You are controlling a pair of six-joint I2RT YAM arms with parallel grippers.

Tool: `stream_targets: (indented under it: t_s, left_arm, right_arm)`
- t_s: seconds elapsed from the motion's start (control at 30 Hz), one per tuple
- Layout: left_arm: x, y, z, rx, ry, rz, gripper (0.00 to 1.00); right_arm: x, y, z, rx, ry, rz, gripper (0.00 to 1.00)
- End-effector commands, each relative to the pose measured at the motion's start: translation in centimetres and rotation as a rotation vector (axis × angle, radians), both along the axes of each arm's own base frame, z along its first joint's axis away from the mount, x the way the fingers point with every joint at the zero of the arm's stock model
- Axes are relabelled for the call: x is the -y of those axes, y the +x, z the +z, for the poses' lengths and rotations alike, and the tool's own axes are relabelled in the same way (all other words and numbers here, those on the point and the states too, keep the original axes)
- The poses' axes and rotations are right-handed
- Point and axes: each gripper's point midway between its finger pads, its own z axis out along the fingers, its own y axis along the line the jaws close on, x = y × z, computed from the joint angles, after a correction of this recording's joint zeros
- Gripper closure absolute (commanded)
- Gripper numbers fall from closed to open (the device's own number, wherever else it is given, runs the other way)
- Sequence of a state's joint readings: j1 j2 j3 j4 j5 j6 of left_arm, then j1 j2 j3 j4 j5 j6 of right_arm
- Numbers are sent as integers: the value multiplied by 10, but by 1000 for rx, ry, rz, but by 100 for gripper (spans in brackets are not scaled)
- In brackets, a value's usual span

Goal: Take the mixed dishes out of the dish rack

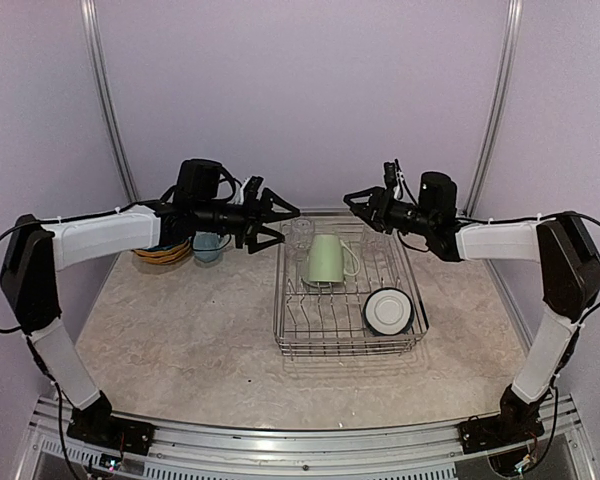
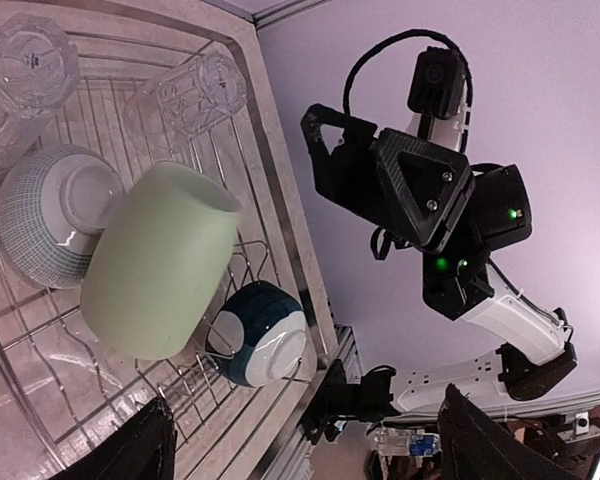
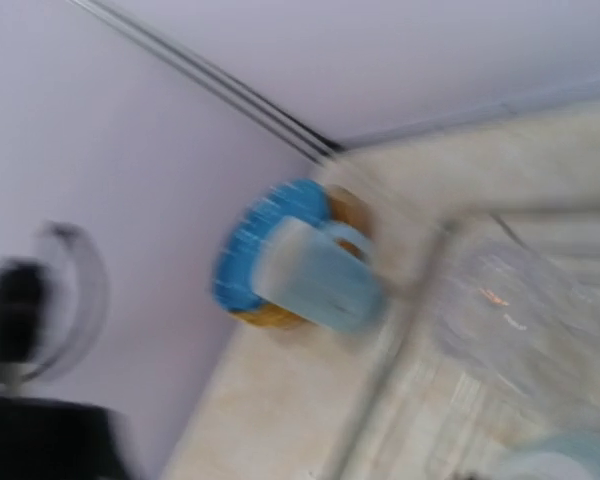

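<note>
Left jaws gape empty beside the dish rack [image 1: 310, 345]; right jaws, parted and empty, hang over it, pale green mug [image 1: 323, 262] inside.

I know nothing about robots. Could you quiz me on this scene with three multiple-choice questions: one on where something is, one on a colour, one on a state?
1. Where is the stack of plates?
A. On the table, left of the rack
B. Inside the rack
C. Held in a pincer

2. What colour is the mug in the rack?
A. Red
B. Pale green
C. Black

3. How is the left pincer?
A. Shut on a glass
B. Shut on the mug
C. Open and empty

Answers:
1 A: the stack sits on the table beside the rack.
2 B: the overhead and left wrist views both show it pale green.
3 C: its fingers are spread with nothing between them.
</note>
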State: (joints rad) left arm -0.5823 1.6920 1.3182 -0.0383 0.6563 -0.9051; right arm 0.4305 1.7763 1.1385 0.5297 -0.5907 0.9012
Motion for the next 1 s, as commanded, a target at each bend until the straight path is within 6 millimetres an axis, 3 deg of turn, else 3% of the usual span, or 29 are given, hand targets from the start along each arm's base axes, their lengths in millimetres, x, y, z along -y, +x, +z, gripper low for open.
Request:
stream_targets:
  t_s: [0.0,0.2,0.37,0.47,0.6,0.67,0.77,0.8,0.97]
  left_arm:
    - [21,10,10,-82,-185,-84,15]
    - [24,20,-23,-133,-120,-50,18]
    - [16,16,-31,-82,-6,-18,18]
    - [8,13,-35,-72,57,0,18]
    - [4,11,-36,-39,124,9,18]
    - [4,12,-36,-26,146,9,17]
    - [4,12,-36,-23,152,6,17]
    - [5,12,-35,-21,151,7,17]
    - [6,12,-30,-5,151,4,17]
  right_arm:
    - [-3,-14,42,38,161,57,100]
    - [-5,-4,11,29,-7,36,100]
    - [-3,0,-18,55,-241,58,100]
    - [-1,2,-47,35,-423,101,100]
    - [9,2,-83,11,-615,125,88]
    - [8,0,-88,-9,-614,139,82]
    - [1,-4,-95,-68,-535,146,49]
    - [-2,-6,-97,-92,-496,150,44]
    - [-19,-7,-116,-234,-326,153,35]
